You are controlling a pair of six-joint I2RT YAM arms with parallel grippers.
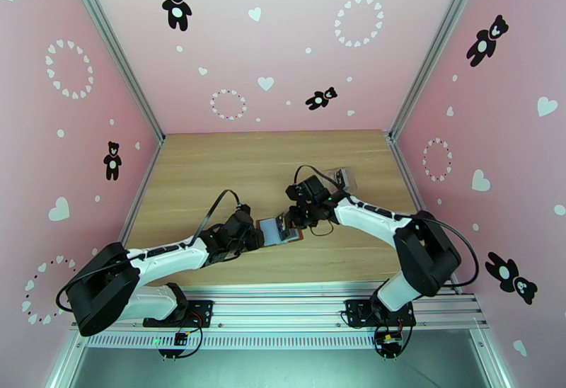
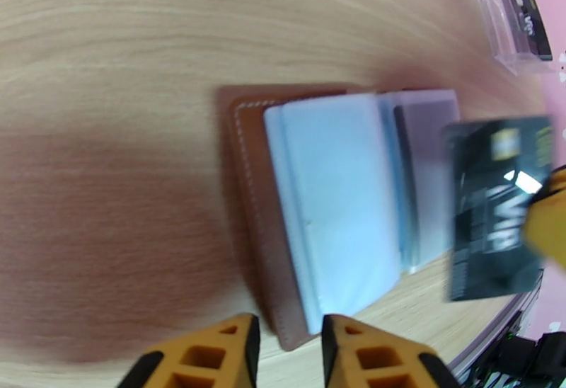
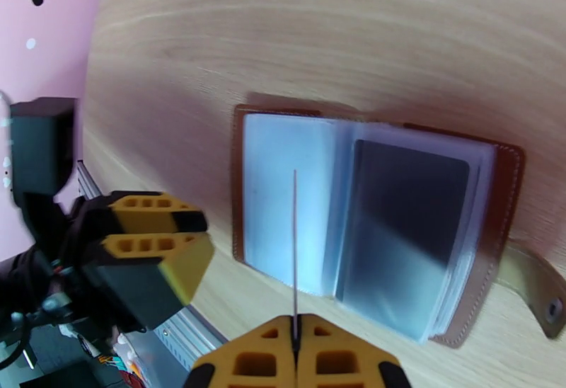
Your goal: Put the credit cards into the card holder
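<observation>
1. A pale wooden bench [image 1: 212, 170] carries everything, with pink walls on 3 sides.
2. The left arm [image 1: 170, 258] reaches in from the near left and the right arm [image 1: 375, 216] from the near right. Their ends meet over the middle front of the bench.
3. The card holder [image 1: 279, 230] [image 2: 247, 191] [image 3: 506, 191] lies open and flat there, brown cover down and see-through pockets up.
4. A clear case [image 1: 344, 178] [image 2: 499, 21] sits farther back by the right arm's wrist, well apart from the card holder. It holds 1 dark card [image 2: 530, 25].
5. The left jaws stand partly released, with a narrow gap and nothing between them. They are just beside the card holder's edge.
6. The right jaws are clenched on a credit card [image 2: 495, 212] [image 3: 294, 241], which stands on edge over the open pockets. I cannot tell whether it touches them.
7. Another dark card [image 3: 403, 219] already sits inside 1 pocket.
</observation>
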